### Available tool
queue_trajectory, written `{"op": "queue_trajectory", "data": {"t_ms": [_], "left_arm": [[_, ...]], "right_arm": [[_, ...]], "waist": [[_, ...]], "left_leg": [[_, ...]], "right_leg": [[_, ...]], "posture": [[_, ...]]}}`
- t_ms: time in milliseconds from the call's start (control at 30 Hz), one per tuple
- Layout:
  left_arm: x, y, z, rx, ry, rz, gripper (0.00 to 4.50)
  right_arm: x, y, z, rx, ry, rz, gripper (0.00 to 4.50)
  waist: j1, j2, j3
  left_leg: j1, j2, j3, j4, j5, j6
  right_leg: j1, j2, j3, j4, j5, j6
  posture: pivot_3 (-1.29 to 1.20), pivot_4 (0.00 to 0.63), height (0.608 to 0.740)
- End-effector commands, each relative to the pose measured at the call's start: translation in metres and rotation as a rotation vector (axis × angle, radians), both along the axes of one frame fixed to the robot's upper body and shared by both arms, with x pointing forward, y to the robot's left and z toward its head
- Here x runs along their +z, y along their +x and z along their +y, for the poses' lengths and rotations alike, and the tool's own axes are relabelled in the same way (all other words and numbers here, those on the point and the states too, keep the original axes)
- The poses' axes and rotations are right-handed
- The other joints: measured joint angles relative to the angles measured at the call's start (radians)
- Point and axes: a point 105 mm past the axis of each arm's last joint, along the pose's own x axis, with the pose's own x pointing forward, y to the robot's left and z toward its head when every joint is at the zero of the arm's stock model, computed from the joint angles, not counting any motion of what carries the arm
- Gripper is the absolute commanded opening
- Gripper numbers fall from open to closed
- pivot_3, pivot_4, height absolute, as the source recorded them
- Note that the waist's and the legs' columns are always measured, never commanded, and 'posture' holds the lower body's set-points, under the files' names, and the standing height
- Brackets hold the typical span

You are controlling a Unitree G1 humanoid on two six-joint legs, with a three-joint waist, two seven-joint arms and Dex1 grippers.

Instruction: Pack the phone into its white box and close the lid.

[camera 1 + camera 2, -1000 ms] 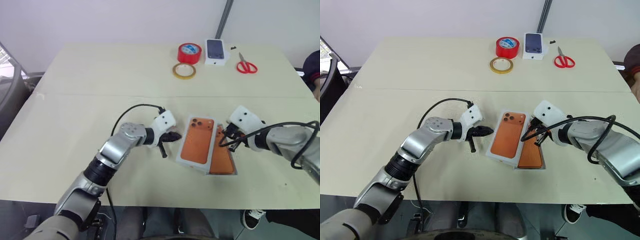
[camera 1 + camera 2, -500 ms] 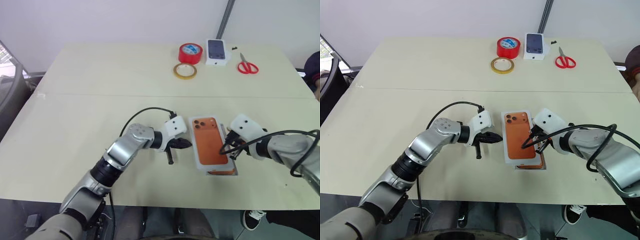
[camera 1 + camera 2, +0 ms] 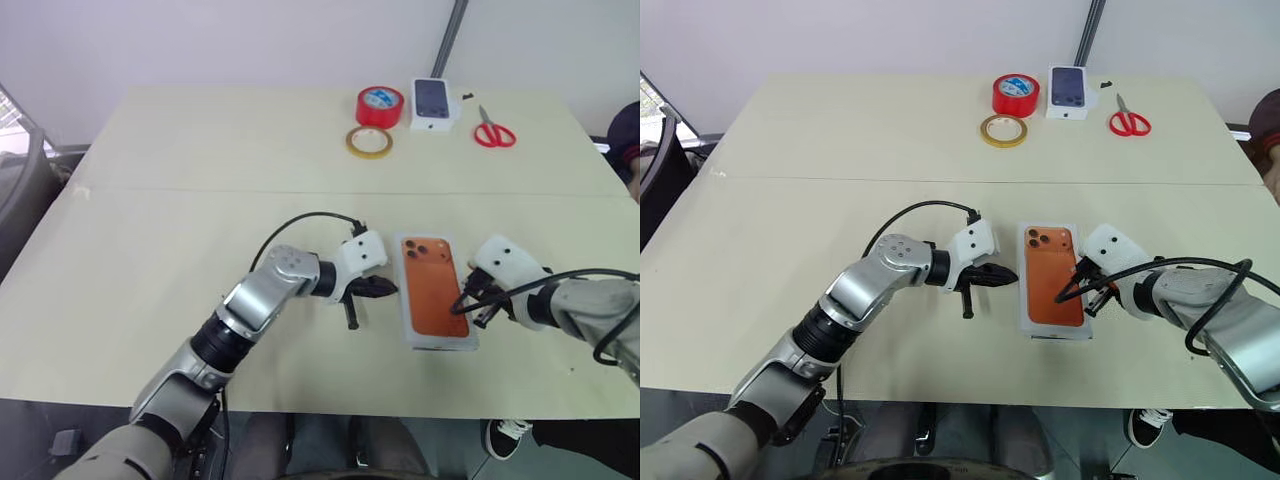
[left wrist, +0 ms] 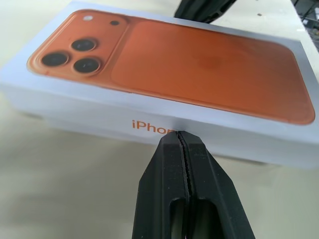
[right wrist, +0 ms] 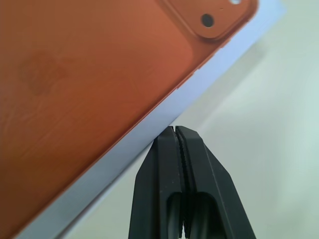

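You're looking at a plain lab or test room: a bare cream worktop point(image 3: 200, 150) against a blank white wall point(image 3: 200, 40), with red tape point(image 3: 379, 105), a tan tape ring point(image 3: 368, 142) and scissors point(image 3: 493, 131) laid at the far edge.

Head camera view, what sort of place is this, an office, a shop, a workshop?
Probably a plain test or packing room: a bare cream table against a blank wall, with a red tape roll, scissors and a phone box.

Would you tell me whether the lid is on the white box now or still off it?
On. The lid lies flat, squared over the white box; the left wrist view shows a thin seam along the side.
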Motion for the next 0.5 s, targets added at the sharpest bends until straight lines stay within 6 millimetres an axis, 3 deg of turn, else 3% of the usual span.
{"op": "queue_trajectory", "data": {"t_ms": [33,500], "left_arm": [[0.0162,-0.0084,-0.0141,-0.067,-0.037,-0.054,0.00],[0.0100,-0.0104,-0.0130,-0.090,-0.002,-0.048,0.00]], "right_arm": [[0.0089,-0.0033,0.0096,0.053,0.010,-0.032,0.05],[0.0001,-0.0110,0.0042,0.032,0.001,0.003,0.05]], "waist": [[0.000,0.000,0.000],[0.001,0.000,0.000]], "left_leg": [[0.000,0.000,0.000,0.000,0.000,0.000],[0.000,0.000,0.000,0.000,0.000,0.000]], "right_leg": [[0.000,0.000,0.000,0.000,0.000,0.000],[0.000,0.000,0.000,0.000,0.000,0.000]], "posture": [[0.00,0.150,0.740],[0.00,0.150,0.740]]}}
